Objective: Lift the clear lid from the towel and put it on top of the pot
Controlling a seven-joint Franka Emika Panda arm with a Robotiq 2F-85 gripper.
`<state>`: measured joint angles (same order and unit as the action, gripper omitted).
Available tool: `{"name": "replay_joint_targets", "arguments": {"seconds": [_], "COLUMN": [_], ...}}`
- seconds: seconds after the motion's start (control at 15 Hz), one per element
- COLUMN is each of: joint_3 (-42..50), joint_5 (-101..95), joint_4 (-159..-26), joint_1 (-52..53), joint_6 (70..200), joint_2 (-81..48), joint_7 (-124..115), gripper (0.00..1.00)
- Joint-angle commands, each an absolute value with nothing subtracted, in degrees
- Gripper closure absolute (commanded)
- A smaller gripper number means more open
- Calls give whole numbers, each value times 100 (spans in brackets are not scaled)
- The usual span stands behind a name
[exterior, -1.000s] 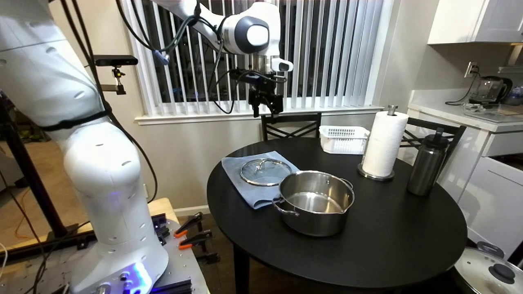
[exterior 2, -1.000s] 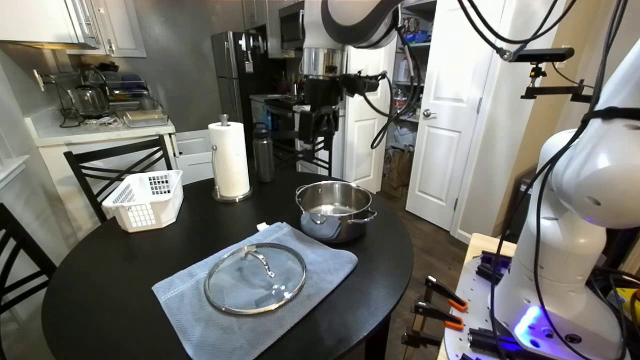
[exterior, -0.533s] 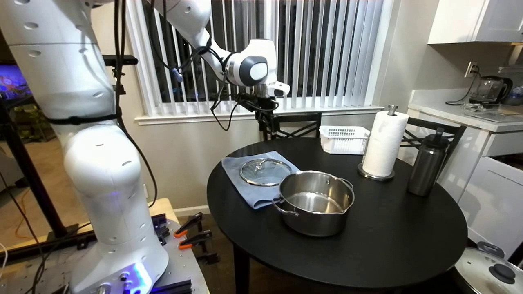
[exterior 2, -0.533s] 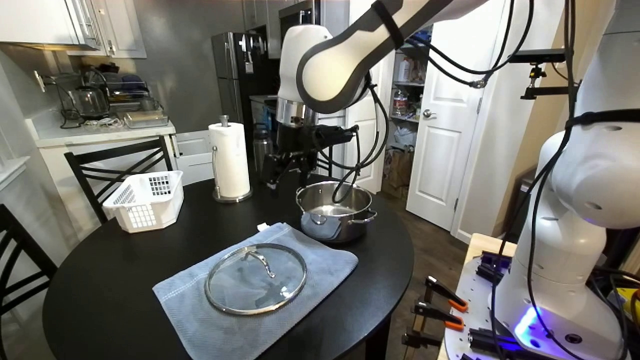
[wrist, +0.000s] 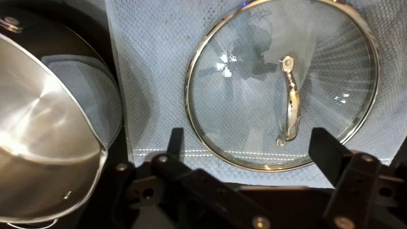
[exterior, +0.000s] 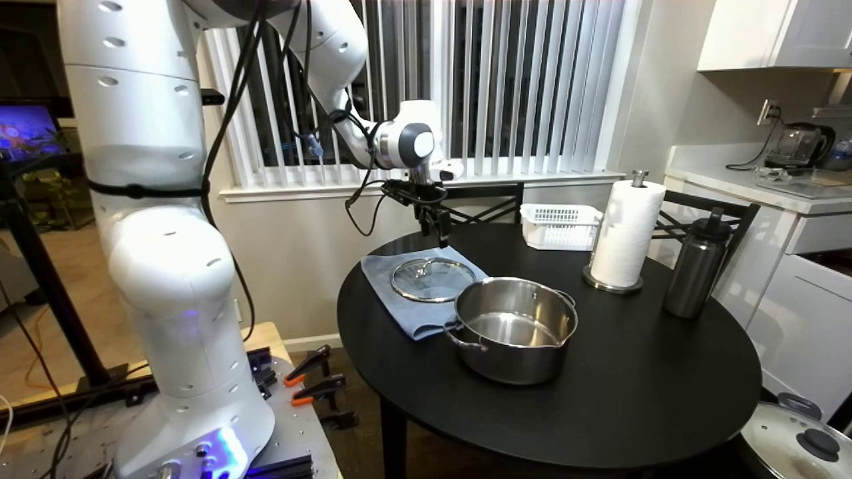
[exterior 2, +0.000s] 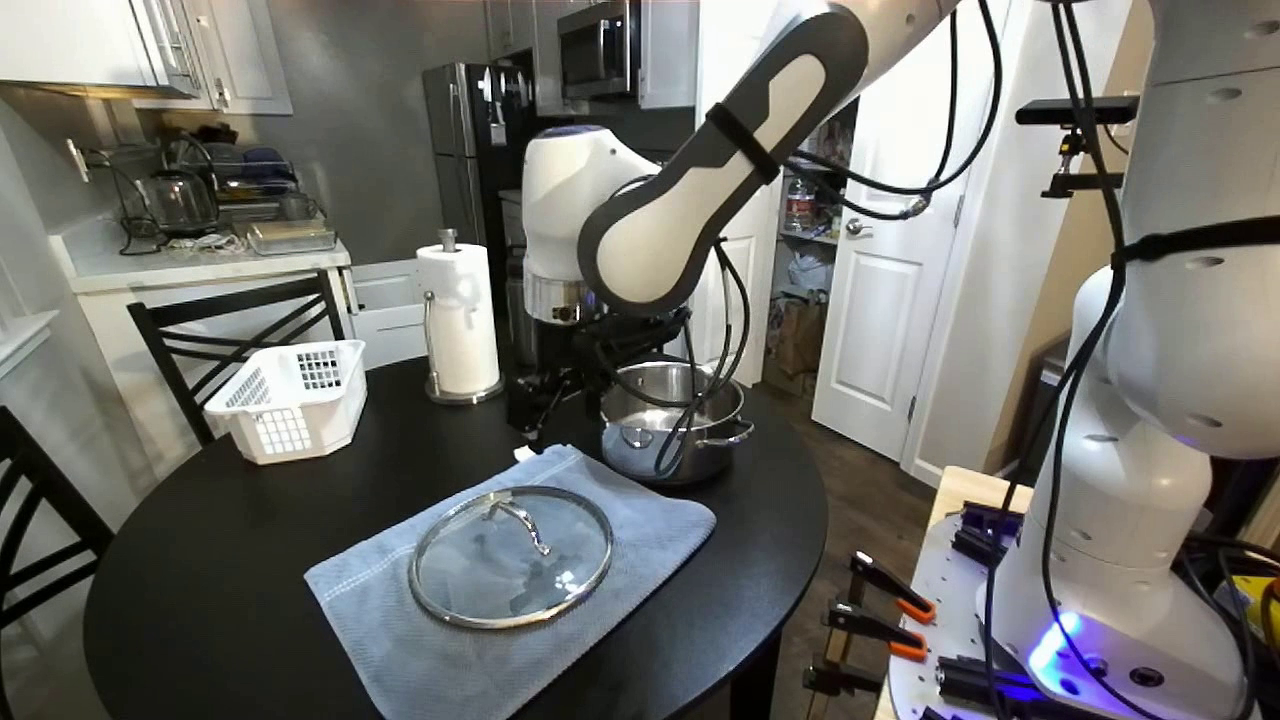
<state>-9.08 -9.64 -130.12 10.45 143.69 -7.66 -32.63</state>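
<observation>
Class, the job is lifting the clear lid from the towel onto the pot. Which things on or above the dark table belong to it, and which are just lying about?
For the job:
clear lid
towel, with the lid on it
pot, uncovered
gripper, open

Just lying about:
white basket
paper towel roll, upright
dark metal bottle, upright

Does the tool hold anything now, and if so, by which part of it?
Nothing is held: the tool is open; the clear lid rests on the towel.

The wrist view crops the pot [wrist: 54, 127] and towel [wrist: 155, 82].
</observation>
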Motion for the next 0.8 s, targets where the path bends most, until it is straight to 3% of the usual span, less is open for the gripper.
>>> {"name": "replay_joint_targets", "arguments": {"seconds": [0.0, 0.73], "joint_3": [-807, -882], "joint_5": [-1194, -140], "joint_4": [-12489, -10649], "joint_1": [1292, 1397], "joint_6": [14126, 13390], "joint_2": [-1168, -2878], "joint_7": [-3482, -2115], "gripper": [0, 0]}}
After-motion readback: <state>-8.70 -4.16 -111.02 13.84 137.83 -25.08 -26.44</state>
